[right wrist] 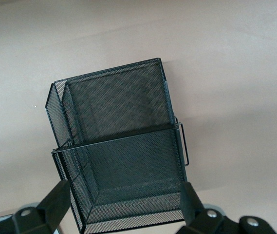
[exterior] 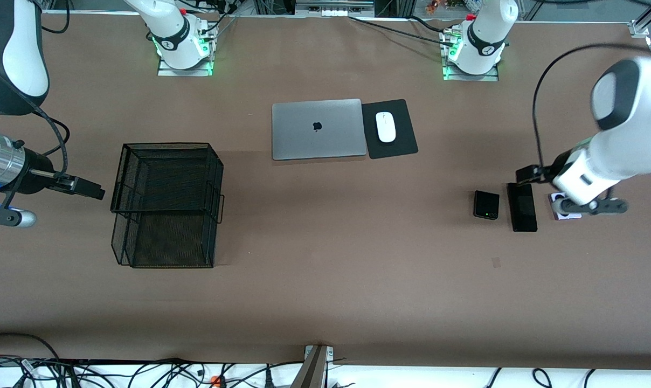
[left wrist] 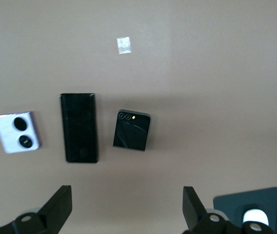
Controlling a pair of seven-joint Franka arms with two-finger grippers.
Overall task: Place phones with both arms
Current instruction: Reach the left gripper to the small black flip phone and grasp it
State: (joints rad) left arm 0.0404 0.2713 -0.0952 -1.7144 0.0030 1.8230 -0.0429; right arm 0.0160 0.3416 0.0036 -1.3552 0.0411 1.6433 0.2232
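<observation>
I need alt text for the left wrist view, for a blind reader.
Three phones lie apart in a row on the brown table: lilac-white phone, black slab phone, black flip phone. The open left gripper is over bare table beside them.

Left gripper (left wrist: 126,209) raised, jaws wide, right gripper (right wrist: 123,207) raised — likewise open

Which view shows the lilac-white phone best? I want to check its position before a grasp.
The left wrist view: the lilac-white phone lies fully visible beside the slab phone. In the front view the left arm mostly covers it. The right wrist view shows only the mesh basket.
</observation>
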